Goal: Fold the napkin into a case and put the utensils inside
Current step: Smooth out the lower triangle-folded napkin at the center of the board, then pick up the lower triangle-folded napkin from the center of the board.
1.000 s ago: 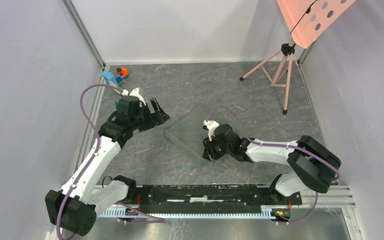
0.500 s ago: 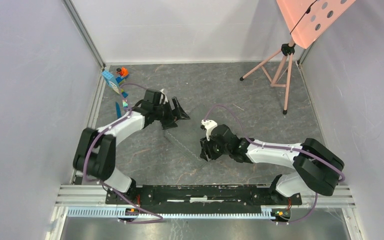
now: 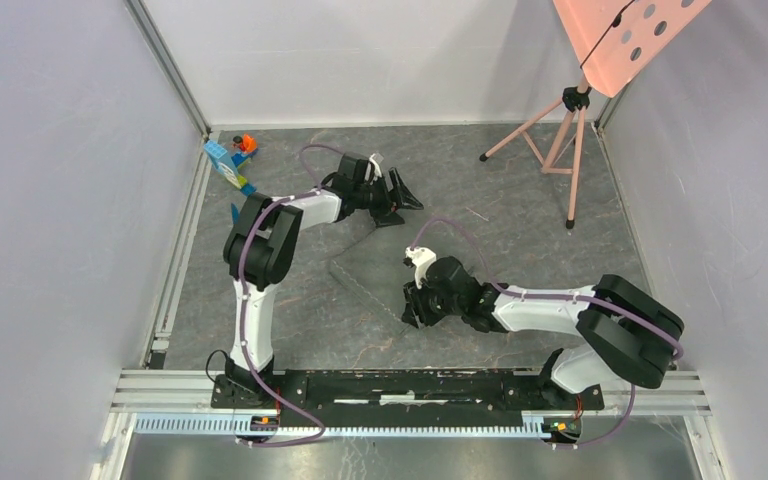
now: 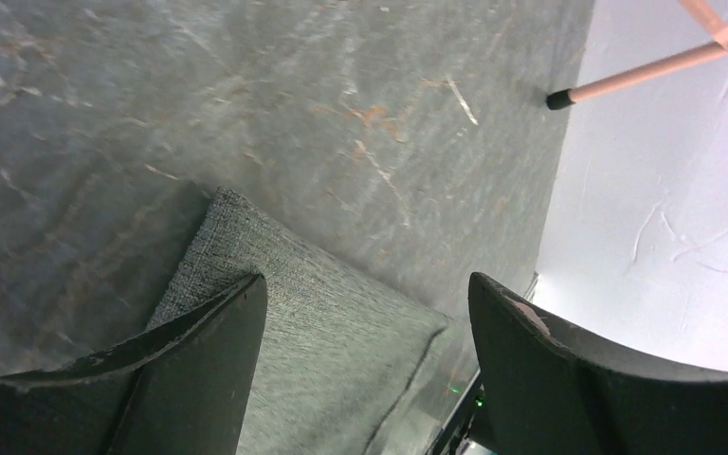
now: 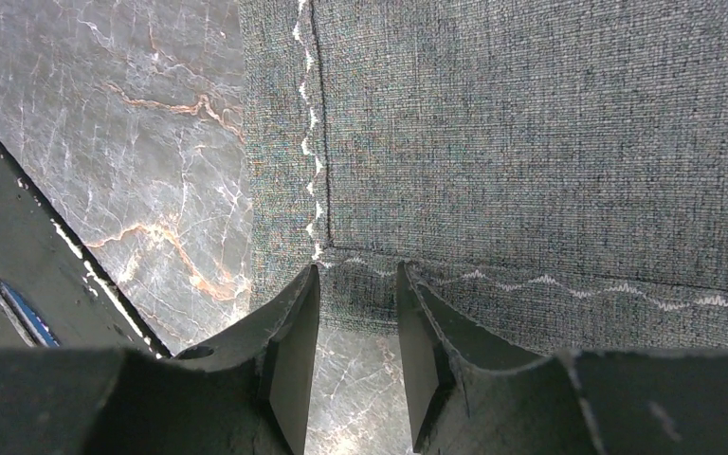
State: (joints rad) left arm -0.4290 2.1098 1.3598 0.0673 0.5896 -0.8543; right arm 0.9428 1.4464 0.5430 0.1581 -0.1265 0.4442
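1. Dark grey rectangular cloth napkin (image 3: 372, 262) with pale zigzag stitching, spread flat in a single layer on the marbled grey table (image 3: 500, 190), centre of the top view, turned diamond-wise.
2. Left gripper (image 3: 397, 203) just above frame centre, at the napkin's upper corner; jaws spread wide, nothing between them.
3. In the left wrist view, black fingers (image 4: 199, 365) low in the frame on either side of the cloth, with its corner pointing to the upper left; contact with the cloth not discernible.
4. Right gripper (image 3: 415, 312) below frame centre, at the napkin's lower right corner.
5. In the right wrist view, jaws parted by a narrow gap, tips at the stitched hem near the corner; cloth flat between them, not pinched up; bare table to the left.
6. Slim blue plastic knife (image 3: 235, 213) at frame left, near the table's edge, well apart from the napkin.
7. Blue and orange toy blocks (image 3: 230, 158) at upper left.
8. Pink tripod (image 3: 560, 130) at upper right, under a salmon perforated board (image 3: 625, 30).
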